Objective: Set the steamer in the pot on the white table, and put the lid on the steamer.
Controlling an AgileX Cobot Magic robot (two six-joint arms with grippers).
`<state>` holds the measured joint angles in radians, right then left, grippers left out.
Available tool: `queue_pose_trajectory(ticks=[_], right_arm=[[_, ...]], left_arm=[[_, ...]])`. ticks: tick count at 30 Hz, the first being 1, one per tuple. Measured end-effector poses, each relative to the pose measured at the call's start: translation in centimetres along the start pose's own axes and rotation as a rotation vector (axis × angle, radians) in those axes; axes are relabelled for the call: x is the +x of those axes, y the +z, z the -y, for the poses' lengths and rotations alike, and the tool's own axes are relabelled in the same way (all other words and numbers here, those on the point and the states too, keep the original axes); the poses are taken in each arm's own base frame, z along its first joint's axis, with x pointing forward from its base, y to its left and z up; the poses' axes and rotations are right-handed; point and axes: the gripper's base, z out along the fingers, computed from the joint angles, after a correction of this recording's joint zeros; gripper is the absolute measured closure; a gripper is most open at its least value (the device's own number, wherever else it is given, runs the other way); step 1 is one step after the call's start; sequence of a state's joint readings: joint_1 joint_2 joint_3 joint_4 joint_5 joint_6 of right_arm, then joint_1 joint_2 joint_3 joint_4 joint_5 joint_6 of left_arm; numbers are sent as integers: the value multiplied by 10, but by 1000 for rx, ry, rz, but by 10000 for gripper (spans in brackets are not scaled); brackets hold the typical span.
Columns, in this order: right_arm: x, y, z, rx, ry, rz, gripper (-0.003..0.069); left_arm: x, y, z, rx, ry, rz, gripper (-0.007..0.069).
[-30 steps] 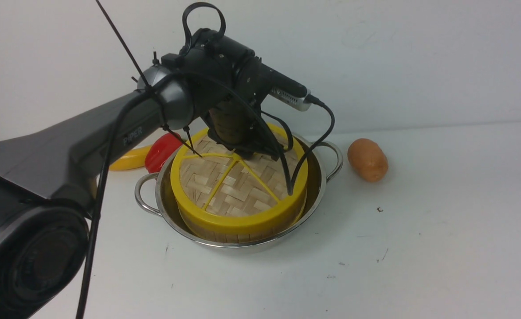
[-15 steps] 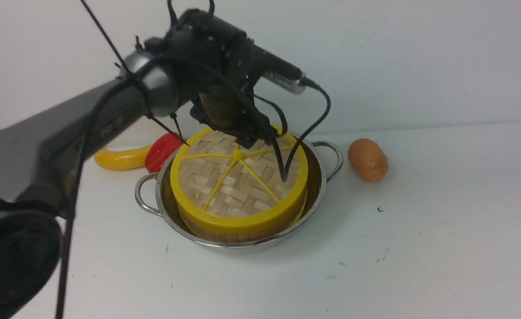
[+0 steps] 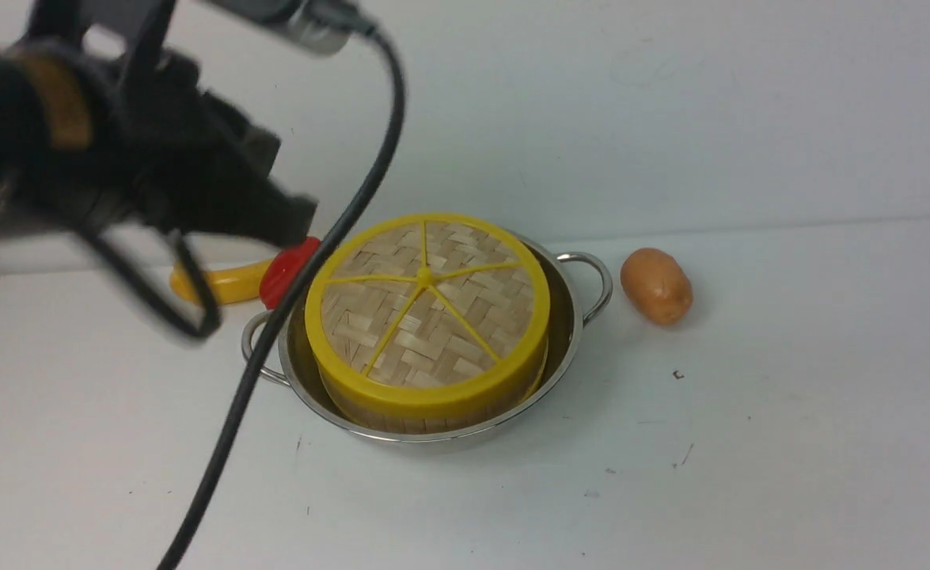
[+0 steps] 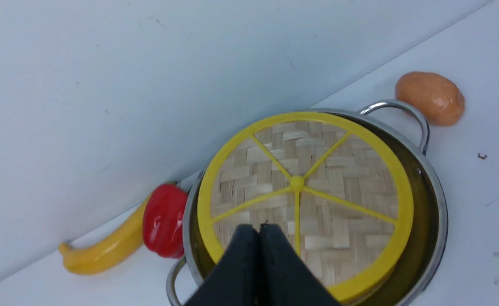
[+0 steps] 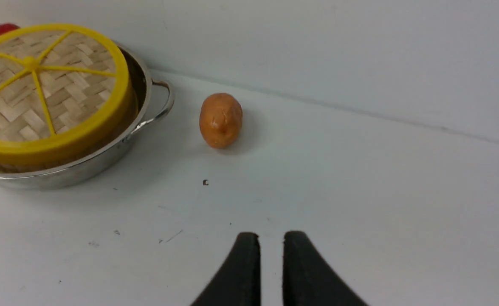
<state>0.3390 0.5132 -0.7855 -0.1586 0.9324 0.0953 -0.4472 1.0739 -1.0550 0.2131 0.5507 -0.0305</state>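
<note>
The lid [image 3: 425, 305], a woven bamboo disc with yellow rim and spokes, lies flat on the steamer [image 3: 401, 420]. Only a strip of the steamer's bamboo wall shows under the lid. The steamer stands inside the shiny steel pot [image 3: 571, 332] on the white table [image 3: 749, 443]. My left gripper [image 3: 286, 226] hangs blurred, up and to the left of the pot, clear of the lid. In the left wrist view the left gripper [image 4: 258, 229] is shut and holds nothing. My right gripper [image 5: 270, 238] hovers high over bare table to the right of the pot, fingers nearly together, nothing between them.
An orange potato [image 3: 656, 285] lies just right of the pot's right handle [image 3: 595, 277]. A red pepper [image 3: 286, 269] and a banana [image 3: 223, 283] lie behind the pot on the left. A white wall rises behind the table. A black cable [image 3: 275, 317] hangs in front.
My left arm has lifted off the lid and pulled back up and to the left. Its jaws have closed. The lid stays on the steamer.
</note>
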Motion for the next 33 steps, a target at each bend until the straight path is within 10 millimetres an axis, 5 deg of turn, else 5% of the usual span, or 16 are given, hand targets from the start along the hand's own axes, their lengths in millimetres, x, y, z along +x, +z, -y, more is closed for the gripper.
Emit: queue_pose_trajectory(ticks=[2,5,8,16,27,33], right_arm=[[11,3,-2,-11,3,30,643],[49,17,-8,-52,24,69,666],[62,22,-11,-74,40,113,666],[61,23,-12,-83,50,151,659],[60,23,-12,-84,63,155,631],[60,23,-12,-85,65,154,613]], left_arm=[[17,-9,-1,-8,-14,24,646],[79,-37,-2,-51,-69,68,645],[109,-54,-1,-81,-88,99,645],[120,-88,0,-110,-124,243,645],[123,-95,-1,-137,-72,267,614],[179,-93,-2,-303,-51,204,598]])
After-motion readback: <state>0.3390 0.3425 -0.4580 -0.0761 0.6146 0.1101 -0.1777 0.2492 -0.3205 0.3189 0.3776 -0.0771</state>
